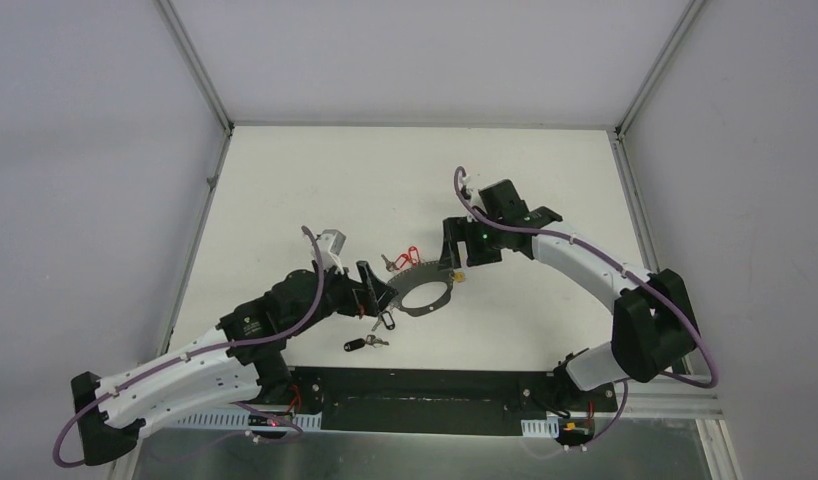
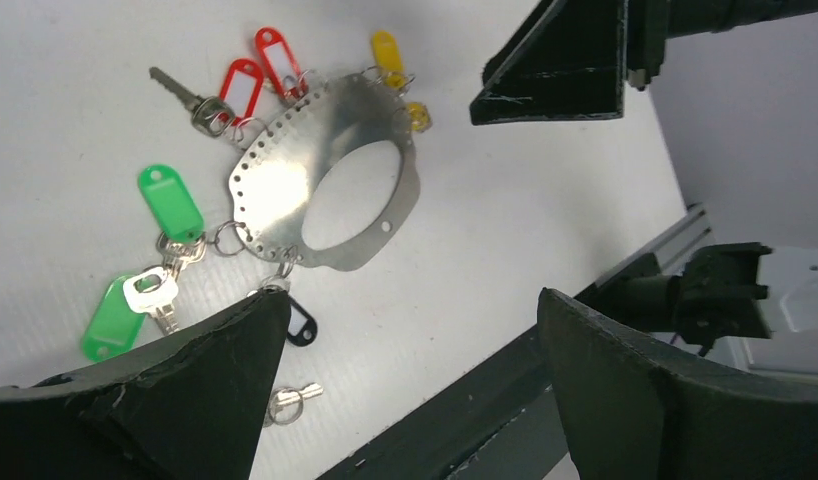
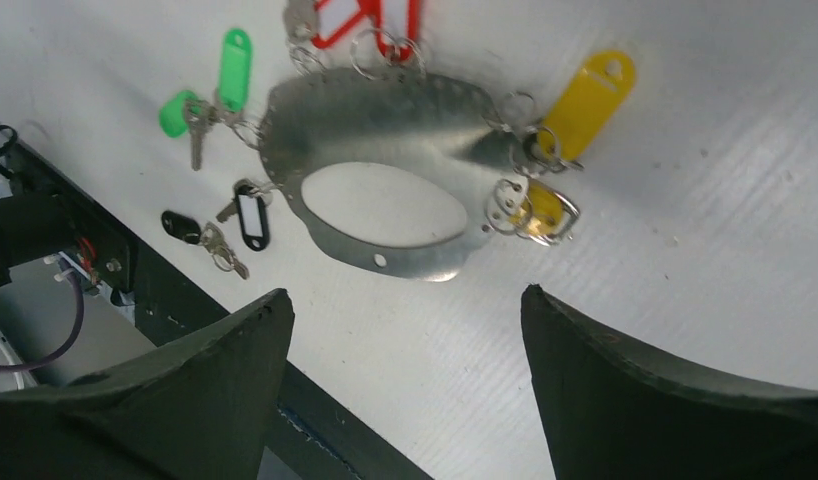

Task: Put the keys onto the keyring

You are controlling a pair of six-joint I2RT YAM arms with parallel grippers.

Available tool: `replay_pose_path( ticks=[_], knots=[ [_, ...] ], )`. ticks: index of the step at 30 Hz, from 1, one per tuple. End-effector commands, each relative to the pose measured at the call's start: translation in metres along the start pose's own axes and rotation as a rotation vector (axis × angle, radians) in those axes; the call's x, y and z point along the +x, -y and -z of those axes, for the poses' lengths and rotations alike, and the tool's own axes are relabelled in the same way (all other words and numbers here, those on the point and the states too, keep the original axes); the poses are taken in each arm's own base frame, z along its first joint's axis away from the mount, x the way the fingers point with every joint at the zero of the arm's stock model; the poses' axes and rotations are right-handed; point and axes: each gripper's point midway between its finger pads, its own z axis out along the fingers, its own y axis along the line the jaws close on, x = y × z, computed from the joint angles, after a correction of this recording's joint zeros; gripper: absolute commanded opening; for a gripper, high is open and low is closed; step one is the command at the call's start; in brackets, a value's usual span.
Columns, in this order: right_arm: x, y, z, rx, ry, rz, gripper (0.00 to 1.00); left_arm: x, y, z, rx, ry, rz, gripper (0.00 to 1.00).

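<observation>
The keyring (image 1: 422,296) is a flat grey metal ring lying on the white table between both grippers. It also shows in the left wrist view (image 2: 275,180) and the right wrist view (image 3: 385,125). Red (image 2: 243,88), yellow (image 3: 585,100) and green (image 2: 170,200) capped keys hang from its rim. A black tag (image 3: 250,220) hangs from its near edge. A loose black-capped key (image 1: 360,344) lies apart, nearer the front edge, and also shows in the right wrist view (image 3: 180,225). My left gripper (image 1: 373,290) is open and empty at the ring's left edge. My right gripper (image 1: 453,255) is open and empty at its right edge.
The black front rail (image 1: 435,385) runs along the table's near edge, just beyond the loose key. White walls enclose the table on the left, right and back.
</observation>
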Motion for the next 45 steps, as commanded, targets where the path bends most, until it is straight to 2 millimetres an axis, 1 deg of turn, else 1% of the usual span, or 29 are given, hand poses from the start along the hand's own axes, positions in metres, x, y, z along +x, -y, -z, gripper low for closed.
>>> replay_pose_path(
  ticks=[1,3,7,8,9,10,12,14,17,23,24,25,27,29,33,35,41,45],
  knots=[
    [0.008,0.012,-0.004,0.005,0.008,-0.076,0.85,0.0,0.003,-0.009,-0.048,-0.049,-0.02,0.99],
    [0.01,0.018,-0.008,0.016,0.009,-0.087,0.85,0.004,0.005,-0.016,-0.05,-0.089,-0.03,0.99],
    [0.007,0.014,-0.014,-0.016,0.007,-0.082,0.85,0.01,0.003,-0.032,-0.039,-0.192,0.01,0.99],
    [0.005,0.011,-0.016,-0.031,0.005,-0.08,0.85,0.011,0.0,-0.036,-0.041,-0.22,0.036,0.99],
    [0.003,0.009,-0.017,-0.047,0.002,-0.08,0.85,0.009,-0.008,-0.04,-0.059,-0.231,0.069,0.99],
    [0.002,0.006,-0.019,-0.062,-0.001,-0.079,0.84,0.011,-0.01,-0.042,-0.06,-0.254,0.09,0.99],
    [-0.001,0.002,-0.021,-0.087,-0.008,-0.081,0.83,0.01,-0.021,-0.046,-0.088,-0.267,0.132,0.99],
    [-0.002,0.0,-0.025,-0.104,-0.017,-0.086,0.83,0.011,-0.031,-0.048,-0.116,-0.275,0.18,0.99],
    [-0.005,-0.005,-0.031,-0.139,-0.027,-0.096,0.79,0.014,-0.043,-0.047,-0.14,-0.29,0.263,0.96],
    [-0.014,-0.019,-0.049,-0.169,-0.031,-0.053,0.79,0.025,-0.062,-0.044,-0.137,-0.306,0.382,0.84],
    [-0.014,-0.032,-0.049,-0.226,-0.052,-0.037,0.72,0.028,-0.064,-0.044,-0.135,-0.31,0.401,0.81],
    [-0.014,-0.038,-0.051,-0.244,-0.069,-0.019,0.65,0.03,-0.067,-0.045,-0.133,-0.315,0.416,0.78],
    [-0.012,-0.044,-0.055,-0.243,-0.106,-0.003,0.6,0.035,-0.071,-0.047,-0.127,-0.338,0.432,0.69],
    [-0.009,-0.046,-0.058,-0.231,-0.135,-0.01,0.57,0.042,-0.071,-0.049,-0.118,-0.381,0.424,0.59],
    [-0.005,-0.045,-0.058,-0.216,-0.156,-0.057,0.54,0.055,-0.071,-0.053,-0.109,-0.485,0.399,0.5],
    [-0.002,-0.044,-0.055,-0.211,-0.155,-0.072,0.53,0.057,-0.074,-0.054,-0.142,-0.514,0.376,0.49],
    [0.01,-0.038,-0.045,-0.195,-0.154,-0.109,0.53,0.069,-0.084,-0.054,-0.279,-0.626,0.192,0.51],
    [0.017,-0.031,-0.037,-0.186,-0.151,-0.134,0.53,0.076,-0.084,-0.06,-0.335,-0.701,0.054,0.51]
  ],
)
